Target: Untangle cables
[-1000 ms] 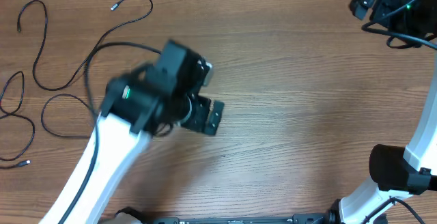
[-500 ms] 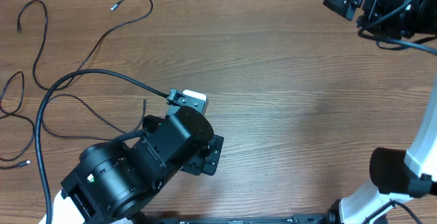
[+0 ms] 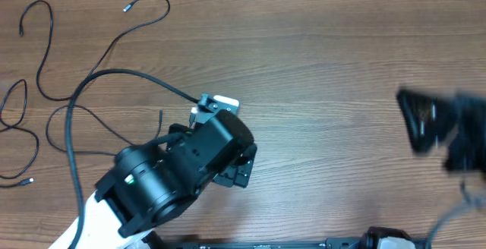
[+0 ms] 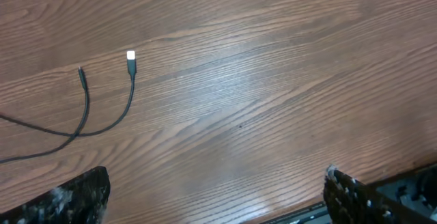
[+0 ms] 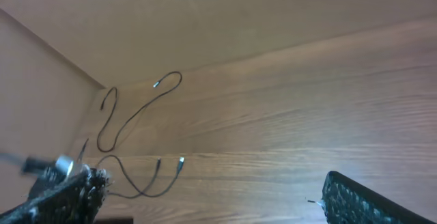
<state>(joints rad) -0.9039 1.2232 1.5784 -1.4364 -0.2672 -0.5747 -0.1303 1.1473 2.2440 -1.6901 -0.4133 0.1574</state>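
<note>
Overhead, to the left of the left arm [image 3: 171, 169] and beyond it: the cables [image 3: 114, 45], thin, limp black cords lying as loose strands in open loops and S-curves on the tabletop [image 3: 326, 59]. Tipped with small silver plugs, one [image 3: 127, 7] up beyond the left arm near the far edge, another [image 3: 29, 181] far out to its left. Pale brown wood grain for the tabletop, smooth and faintly glossy under the light. Bulky, matte black and boxy at the left arm's wrist, rounded at its joints, white along the lower link; joined by a thicker black wire [image 3: 114, 72] arching over the thin cords to a white block on top.

Through the left wrist camera, the left jaws spread fully wide: two dark, pebbled tips at the bottom corners, nothing between them but bare wood. Ahead of them, two cord ends [image 4: 85, 111] side by side, one with a bright white-silver plug [image 4: 130, 56], the other dark-tipped, curving together into a shallow U.

Well to the right of the left arm, the right arm [image 3: 444, 127], only a black smear of blur. Likewise wide apart and gripping nothing, the right jaws: rough dark tips at the lower corners of the right wrist view, with the cords [image 5: 133, 115] small and far off ahead.
</note>
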